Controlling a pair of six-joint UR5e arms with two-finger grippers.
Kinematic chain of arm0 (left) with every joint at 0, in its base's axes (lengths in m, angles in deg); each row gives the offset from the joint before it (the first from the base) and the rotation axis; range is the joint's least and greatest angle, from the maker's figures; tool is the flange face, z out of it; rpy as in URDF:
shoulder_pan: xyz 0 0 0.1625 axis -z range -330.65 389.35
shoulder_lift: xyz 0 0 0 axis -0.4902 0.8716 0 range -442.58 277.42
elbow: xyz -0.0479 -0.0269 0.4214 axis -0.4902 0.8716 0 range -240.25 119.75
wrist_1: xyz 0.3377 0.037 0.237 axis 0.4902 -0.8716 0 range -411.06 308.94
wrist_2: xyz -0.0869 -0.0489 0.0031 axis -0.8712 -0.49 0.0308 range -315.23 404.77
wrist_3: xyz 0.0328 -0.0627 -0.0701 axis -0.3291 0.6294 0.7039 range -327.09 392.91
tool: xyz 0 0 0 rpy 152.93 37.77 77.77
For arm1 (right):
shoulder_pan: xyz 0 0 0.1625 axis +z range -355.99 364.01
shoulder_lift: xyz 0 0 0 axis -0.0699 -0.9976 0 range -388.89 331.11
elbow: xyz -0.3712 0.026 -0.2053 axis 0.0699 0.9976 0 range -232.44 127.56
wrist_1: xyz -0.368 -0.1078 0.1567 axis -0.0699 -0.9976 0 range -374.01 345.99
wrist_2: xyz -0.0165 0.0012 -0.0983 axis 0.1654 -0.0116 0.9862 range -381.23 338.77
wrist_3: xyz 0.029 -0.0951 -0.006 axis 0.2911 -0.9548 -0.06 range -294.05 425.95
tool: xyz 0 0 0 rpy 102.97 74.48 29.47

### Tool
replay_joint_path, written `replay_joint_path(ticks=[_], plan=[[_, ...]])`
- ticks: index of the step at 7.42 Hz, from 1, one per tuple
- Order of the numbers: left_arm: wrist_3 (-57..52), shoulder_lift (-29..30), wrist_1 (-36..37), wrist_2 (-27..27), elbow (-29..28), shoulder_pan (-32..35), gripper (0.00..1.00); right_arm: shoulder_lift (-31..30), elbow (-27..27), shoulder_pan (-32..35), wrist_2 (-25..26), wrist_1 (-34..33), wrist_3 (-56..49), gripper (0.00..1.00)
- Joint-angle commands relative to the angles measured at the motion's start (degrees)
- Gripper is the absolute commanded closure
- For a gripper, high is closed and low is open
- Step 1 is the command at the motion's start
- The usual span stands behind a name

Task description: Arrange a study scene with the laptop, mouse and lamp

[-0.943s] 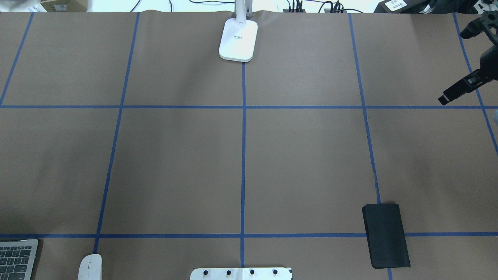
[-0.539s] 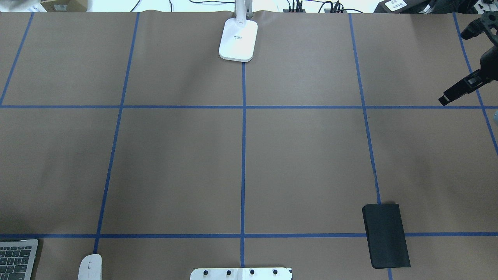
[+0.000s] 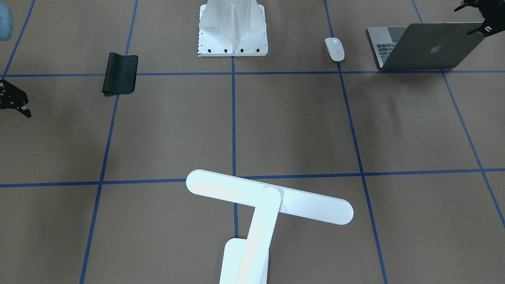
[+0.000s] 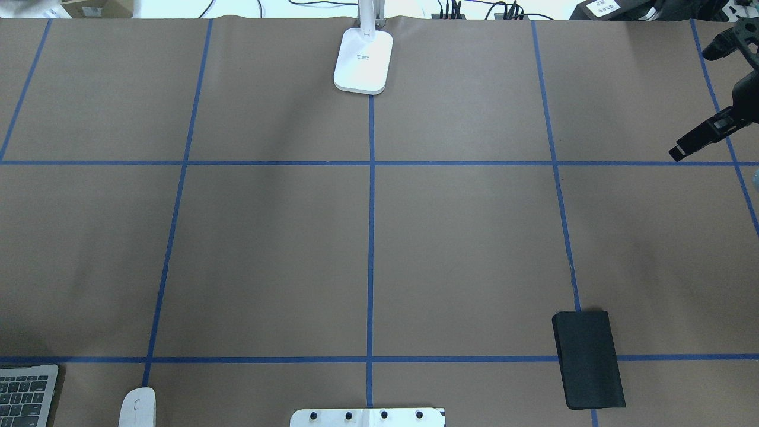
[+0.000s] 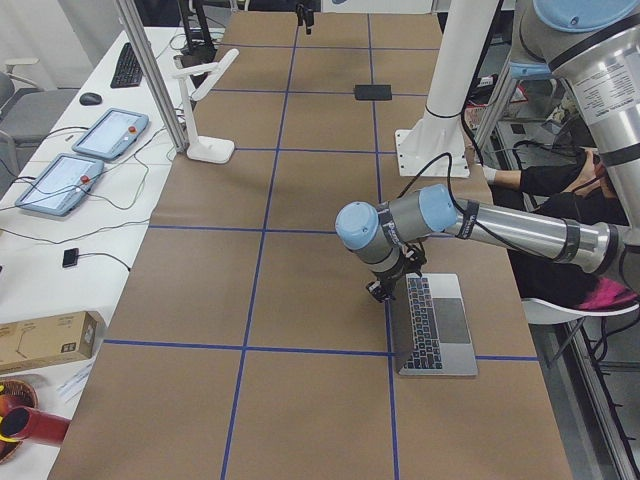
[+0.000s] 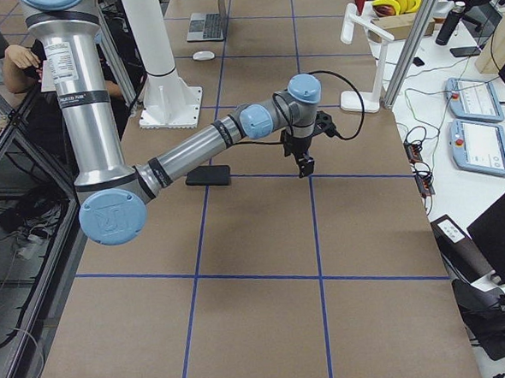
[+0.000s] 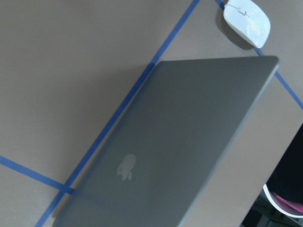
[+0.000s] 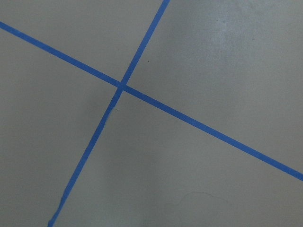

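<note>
While the laptop point(image 3: 426, 47) is seen open at the table's point(image 4: 267, 249) robot-side left corner, the mouse point(image 3: 334, 49) just beside it, the lamp point(image 3: 268, 199) is seen well apart at the far edge; grouping is judged barely begun; the left gripper point(image 5: 382, 290), by the lid, and the right gripper point(image 6: 305, 164) are both spread.

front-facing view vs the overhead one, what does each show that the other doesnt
Only the front-facing view shows the bar head and arm of the lamp, the raised lid and logo of the laptop, and the left hand at the lid's top corner. Only the overhead view shows cables and boxes past the far edge of the table. Both show the mouse, the black pad, the white pedestal, the lamp's base, some laptop keys and the blue tape grid.
</note>
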Motion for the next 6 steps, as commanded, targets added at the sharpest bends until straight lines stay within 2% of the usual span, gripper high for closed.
replay_joint_path(ticks=[1, 3, 6], plan=[[-0.4, -0.3, 0.93, -2.41, 0.1, -0.45, 0.13, -0.18, -0.03, 0.15, 0.0, 0.0, 0.0, 0.0], [-0.92, -2.49, 1.11, -2.51, -0.42, -0.45, 0.13, -0.35, -0.03, 0.41, 0.0, 0.0, -0.09, 0.0], [-1.89, -2.58, 0.94, -2.51, -3.59, -0.36, 0.13, -0.44, -1.08, 0.41, 0.0, 0.0, -0.09, 0.0]])
